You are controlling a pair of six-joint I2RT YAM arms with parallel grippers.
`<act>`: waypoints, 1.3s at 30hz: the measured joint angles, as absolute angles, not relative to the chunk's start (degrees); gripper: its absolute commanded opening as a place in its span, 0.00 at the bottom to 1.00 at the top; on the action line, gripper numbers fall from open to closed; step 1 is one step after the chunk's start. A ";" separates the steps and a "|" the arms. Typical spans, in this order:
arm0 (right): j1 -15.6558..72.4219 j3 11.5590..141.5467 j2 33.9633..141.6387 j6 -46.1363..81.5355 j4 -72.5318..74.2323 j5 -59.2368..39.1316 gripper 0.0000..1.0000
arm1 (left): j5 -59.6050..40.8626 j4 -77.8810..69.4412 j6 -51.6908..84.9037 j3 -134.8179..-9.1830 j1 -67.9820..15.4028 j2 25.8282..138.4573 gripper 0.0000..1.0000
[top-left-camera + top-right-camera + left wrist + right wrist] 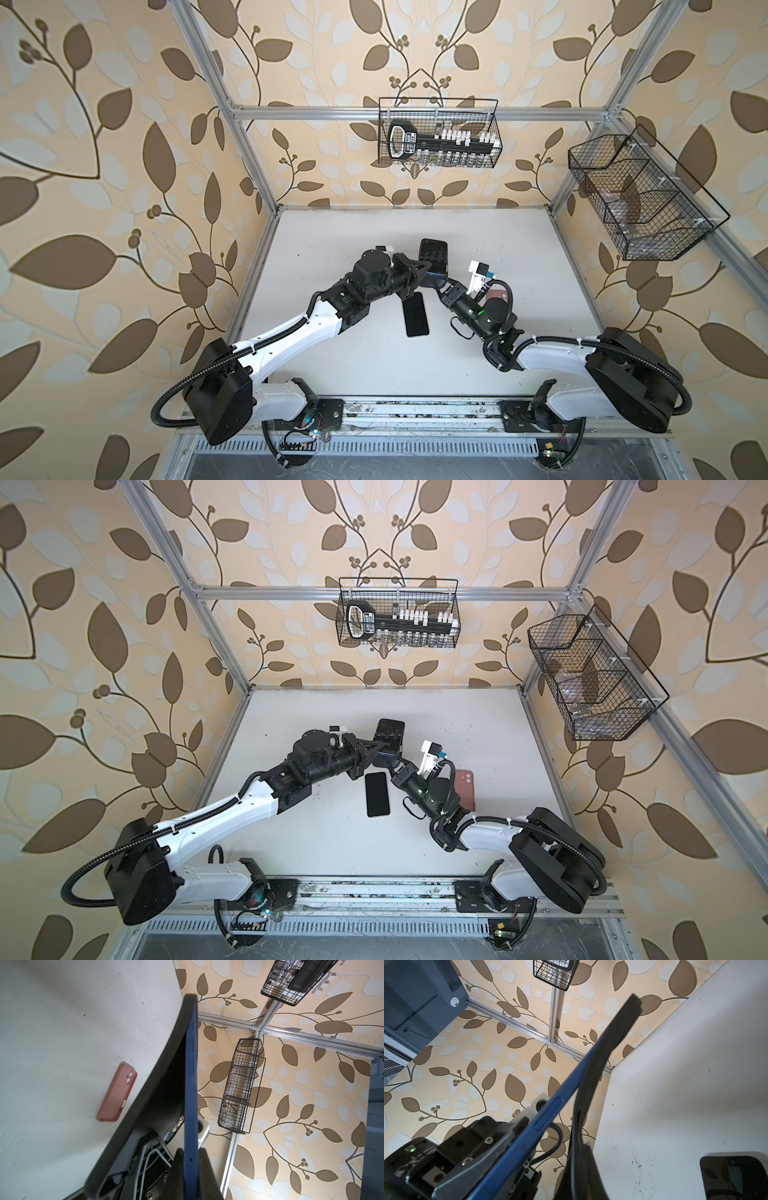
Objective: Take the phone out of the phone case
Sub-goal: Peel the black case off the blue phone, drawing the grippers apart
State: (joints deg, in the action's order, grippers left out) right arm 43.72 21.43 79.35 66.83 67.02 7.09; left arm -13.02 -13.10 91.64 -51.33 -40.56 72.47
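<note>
Clearly the peeling step is under way. The left gripper (190,1167) is clamped on the edge of the blue phone (190,1084), and the right gripper (435,283), just beside it, looks closed on the loose end of the black phone case (158,1076). Both hold the pair up off the table (374,365). Near the jaws the case has bowed well away from the phone. At the end farthest from the jaws the two meet, so that corner is probably not yet free. The next move likely calls for the right jaws to draw the case further off and away from the left jaws, which should hold the phone steady. The pull should be firm enough to pop the last corner without twisting the phone loose. Below the two grippers a second dark phone (415,316) lies flat on the table, and a pink case (117,1093) lies partly under the right arm. Well beyond both grippers, a wire basket (436,99) on the back wall holds a black handled rack with white blocks (440,141). The divided wire basket (652,245) on the side wall, past the right jaws, holds something clear that is too faint to name.
</note>
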 measured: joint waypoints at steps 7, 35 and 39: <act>43.59 20.84 80.99 67.02 69.30 7.07 0.00 | -12.95 -10.81 91.57 -52.12 -40.56 71.33 0.00; 42.41 17.76 84.51 68.31 75.05 6.81 0.00 | -15.49 -6.98 91.48 -53.80 -40.03 68.97 0.00; 42.09 17.28 84.53 68.84 75.33 6.63 0.00 | -15.99 -6.98 91.48 -53.80 -40.03 68.95 0.00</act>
State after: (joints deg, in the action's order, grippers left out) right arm 42.09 17.28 84.53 68.84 75.33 6.63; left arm -15.99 -6.98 91.48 -53.80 -40.03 68.95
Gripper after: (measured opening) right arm 0.050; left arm 0.099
